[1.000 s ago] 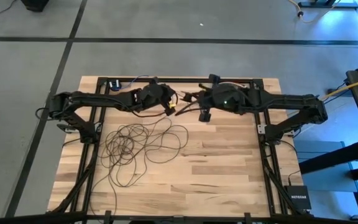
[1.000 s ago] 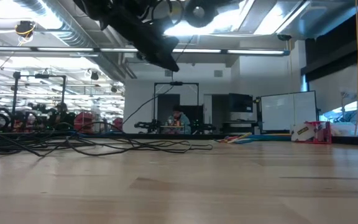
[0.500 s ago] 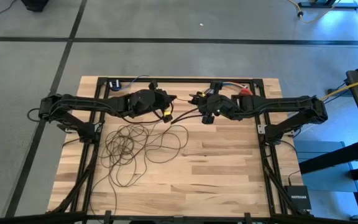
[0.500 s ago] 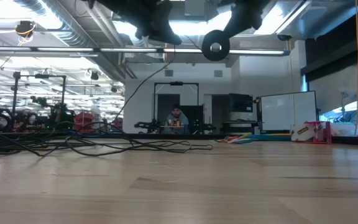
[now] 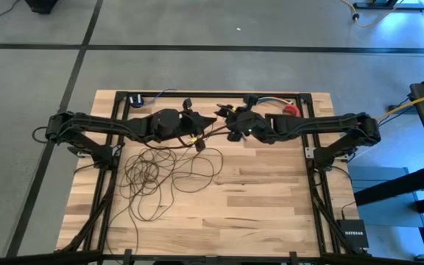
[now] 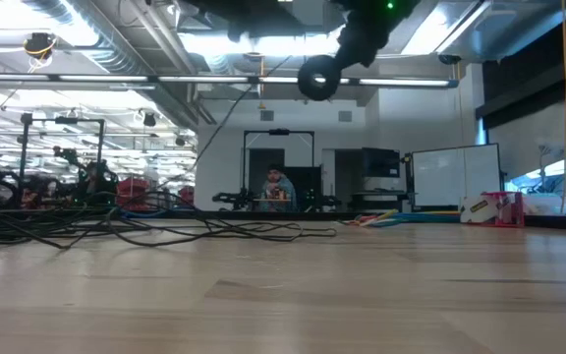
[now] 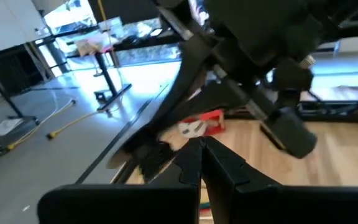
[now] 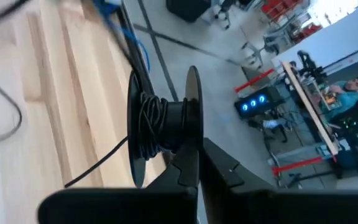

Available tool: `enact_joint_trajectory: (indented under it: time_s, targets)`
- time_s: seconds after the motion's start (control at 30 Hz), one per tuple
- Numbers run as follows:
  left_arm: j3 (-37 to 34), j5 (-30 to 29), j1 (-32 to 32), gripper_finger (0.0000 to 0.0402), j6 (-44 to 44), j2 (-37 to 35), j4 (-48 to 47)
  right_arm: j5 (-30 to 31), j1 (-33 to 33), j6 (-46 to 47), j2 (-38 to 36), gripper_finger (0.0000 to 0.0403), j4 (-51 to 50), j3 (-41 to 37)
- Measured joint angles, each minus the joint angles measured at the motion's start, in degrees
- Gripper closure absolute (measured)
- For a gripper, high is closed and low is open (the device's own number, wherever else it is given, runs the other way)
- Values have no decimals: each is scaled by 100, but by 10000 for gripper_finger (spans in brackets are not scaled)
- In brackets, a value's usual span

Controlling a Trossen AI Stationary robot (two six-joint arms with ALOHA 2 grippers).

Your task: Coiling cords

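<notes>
The cord [image 5: 160, 171] lies in loose dark loops on the table's left half, and one strand [image 6: 226, 128] rises from them to my left gripper [image 5: 199, 135]. That gripper is shut and hangs high over the table's far middle. From there the cord runs onto a black spool [image 8: 163, 124], with several turns wound on its core. My right gripper [image 5: 227, 124] is shut on the spool [image 6: 317, 77] close beside my left gripper. My left gripper is shut where the rising strand [image 6: 255, 93] ends, with the cord lifted off the table below it. The place of contact is too small to show how the fingers lie on it. My right gripper pinches the rim of one spool flange [image 8: 190, 149] between its two fingers. It comes from the table's right side, slanting down. The spool is lifted clear, and its cord end [image 8: 98, 165] trails off toward my left gripper.
A small blue-and-black device [image 5: 135, 98] sits at the far left edge. Coloured wires [image 5: 271, 99] and a red thing [image 5: 291, 110] lie at the far right. The wooden table [image 5: 271, 191] is bare on its near right. A person [image 6: 278, 187] sits far behind.
My right gripper has come down with the spool, tipping more level. My left gripper has risen and tipped up toward level, drawing back a little to the left. The strand between table and grippers has stayed lifted.
</notes>
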Motion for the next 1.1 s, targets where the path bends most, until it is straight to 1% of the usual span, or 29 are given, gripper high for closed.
enact_joint_trajectory:
  time_s: [0.13, 0.2, 0.43, 0.7, 0.93, 1.1]
  targets:
    - [2, 101, -21, 400, -8, -4, 70, -174, -2, -222, -11, 400, 864, 0]
    - [2, 105, -21, 400, -22, 27, 120, -403, -4, -301, -11, 400, 1197, 0]
    - [11, 125, -25, 400, 14, 236, 517, -978, -4, -186, -13, 400, 1683, 4]
    - [11, 110, 106, 400, 183, 323, 441, -1362, -4, -192, -52, 400, 2376, 7]
    - [29, 39, 269, 400, 187, 304, 325, -1499, 2, -181, -407, 400, 2131, 136]
    - [42, 67, 390, 400, 176, 295, 173, -1634, 0, 107, -656, 400, 1462, 326]
